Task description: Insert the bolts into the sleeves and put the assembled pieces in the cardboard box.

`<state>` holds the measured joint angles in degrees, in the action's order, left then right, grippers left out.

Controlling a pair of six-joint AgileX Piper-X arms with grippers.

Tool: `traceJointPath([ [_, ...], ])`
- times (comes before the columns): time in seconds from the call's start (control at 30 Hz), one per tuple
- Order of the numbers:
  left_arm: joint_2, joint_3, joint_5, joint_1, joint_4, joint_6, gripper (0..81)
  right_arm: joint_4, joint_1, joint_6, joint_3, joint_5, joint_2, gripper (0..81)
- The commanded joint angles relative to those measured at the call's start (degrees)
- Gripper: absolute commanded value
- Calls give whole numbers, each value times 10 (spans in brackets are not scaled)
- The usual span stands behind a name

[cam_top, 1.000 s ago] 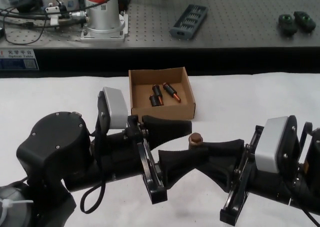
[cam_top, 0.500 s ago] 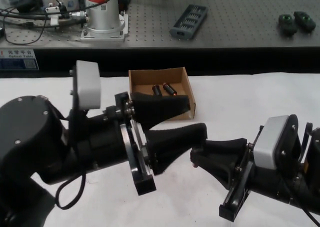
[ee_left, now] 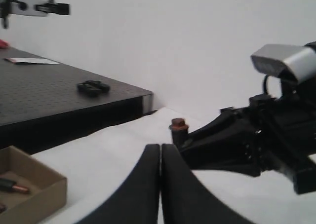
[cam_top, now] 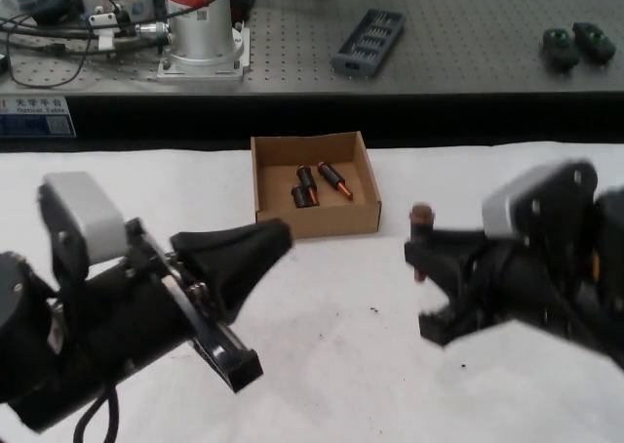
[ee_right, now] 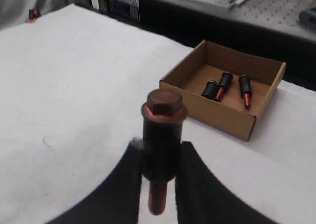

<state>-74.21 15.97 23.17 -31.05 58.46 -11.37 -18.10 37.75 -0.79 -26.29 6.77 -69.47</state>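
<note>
An assembled piece [ee_right: 162, 130], a copper bolt pushed through a black sleeve, stands upright in my right gripper [ee_right: 160, 152], which is shut on the sleeve. In the high view this gripper [cam_top: 421, 253] holds the piece [cam_top: 421, 230] just right of the cardboard box [cam_top: 268, 184]. The open-topped box [ee_right: 222, 116] holds three assembled pieces [ee_right: 223, 84]. My left gripper [cam_top: 278, 233] hangs over the white cloth at the lower left, in front of the box. Its fingers [ee_left: 148, 184] are pressed together with nothing between them. The left wrist view looks across at the held piece [ee_left: 177, 124].
A white cloth [cam_top: 341, 365] covers the table. Behind it runs a black perforated bench [cam_top: 468, 62] with a metal post base [cam_top: 200, 33], a black ribbed tray [cam_top: 369, 38] and two small black parts [cam_top: 580, 43].
The two grippers, close together a second ago, have separated. The left arm has drawn back to the lower left, uncovering the box; the right gripper has risen with the assembled piece.
</note>
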Motion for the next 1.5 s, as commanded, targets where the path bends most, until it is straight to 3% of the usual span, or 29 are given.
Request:
traceJointPath([
  [0.0,36,-12,-82,1,-36,15,6,104,-4,-21,-76,-23,20,55],
  [0.33,142,-14,-115,-22,-257,28,6,331,-27,-31,-332,-59,-60,55],
  [0.53,200,-14,-248,-47,-358,64,6,439,-44,-30,-478,-58,-160,55],
  [0.73,239,-14,-256,-65,-428,62,6,498,-61,-31,-594,-32,-278,55],
  [1.23,244,-14,-297,-82,-443,75,6,587,-80,-32,-876,-19,-565,55],
  [1.47,244,-14,-305,-82,-443,75,6,611,-91,-34,-933,-19,-634,55],
])
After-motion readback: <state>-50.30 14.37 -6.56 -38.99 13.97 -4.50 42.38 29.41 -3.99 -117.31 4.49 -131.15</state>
